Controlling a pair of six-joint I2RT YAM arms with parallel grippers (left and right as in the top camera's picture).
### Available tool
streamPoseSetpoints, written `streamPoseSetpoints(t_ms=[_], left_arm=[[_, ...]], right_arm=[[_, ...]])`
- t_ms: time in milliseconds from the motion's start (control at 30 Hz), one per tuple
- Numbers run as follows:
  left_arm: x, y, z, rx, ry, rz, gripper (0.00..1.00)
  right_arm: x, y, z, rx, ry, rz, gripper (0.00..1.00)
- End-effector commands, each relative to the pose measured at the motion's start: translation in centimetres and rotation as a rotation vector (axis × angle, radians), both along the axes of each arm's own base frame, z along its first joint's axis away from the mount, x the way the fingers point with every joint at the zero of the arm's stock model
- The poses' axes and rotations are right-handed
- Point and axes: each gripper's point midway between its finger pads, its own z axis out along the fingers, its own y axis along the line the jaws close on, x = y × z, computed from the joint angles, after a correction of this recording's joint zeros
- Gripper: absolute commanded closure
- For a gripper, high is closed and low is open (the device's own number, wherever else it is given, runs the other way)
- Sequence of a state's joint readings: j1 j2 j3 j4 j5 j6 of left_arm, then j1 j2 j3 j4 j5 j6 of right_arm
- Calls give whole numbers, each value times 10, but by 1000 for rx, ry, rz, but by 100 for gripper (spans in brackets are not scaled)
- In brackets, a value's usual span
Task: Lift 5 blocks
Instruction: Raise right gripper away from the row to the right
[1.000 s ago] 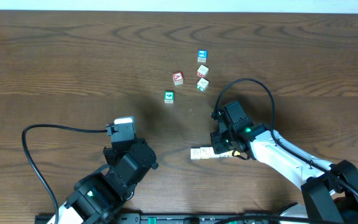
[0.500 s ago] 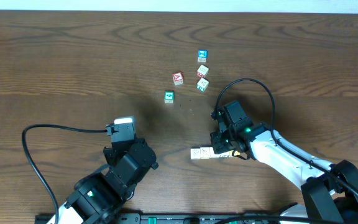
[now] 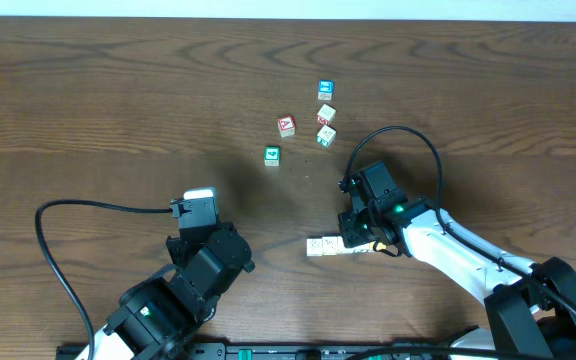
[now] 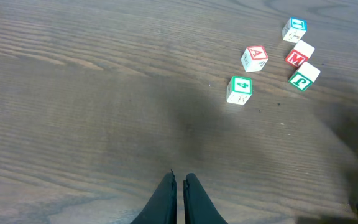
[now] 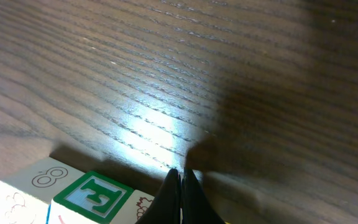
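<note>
Cream blocks (image 3: pixel 320 245) in a row, just beside right claw (image 5: pixel 180 177), clenched empty, left claw (image 4: pixel 179 180) clenched too

The pincer (image 5: pixel 180 184) is seen with its tips pressed together, low over the counter (image 5: pixel 166 74). Just to its left, blocks (image 5: pixel 25 194) are lined up side by side.

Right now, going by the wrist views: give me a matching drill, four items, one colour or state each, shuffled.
Things:
1. cube marked 4
2. cube marked A
3. cube farthest from the arms
4. left pincer

Colour or state:
a. shut
b. red face
c. blue face
d. green face

Pairs: 1-d, 2-b, 3-c, 4-a
</note>
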State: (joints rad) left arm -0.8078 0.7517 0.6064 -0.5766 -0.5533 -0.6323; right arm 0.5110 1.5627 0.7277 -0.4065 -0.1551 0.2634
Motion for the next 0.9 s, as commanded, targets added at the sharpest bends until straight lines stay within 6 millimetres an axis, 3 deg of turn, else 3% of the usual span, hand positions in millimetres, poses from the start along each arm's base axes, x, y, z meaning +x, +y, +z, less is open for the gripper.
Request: streamPoseSetpoints(t_ms=[0, 467, 867], left_arm=[[1, 4, 2, -2, -10, 28, 93], [1, 4, 2, -2, -10, 28, 93], [1, 4, 2, -2, -10, 28, 93]], right_arm=[[10, -11, 0, -26, -16, -67, 99], [17, -44, -3, -49, 26, -216, 99], [10, -43, -5, -48, 54, -212, 99]])
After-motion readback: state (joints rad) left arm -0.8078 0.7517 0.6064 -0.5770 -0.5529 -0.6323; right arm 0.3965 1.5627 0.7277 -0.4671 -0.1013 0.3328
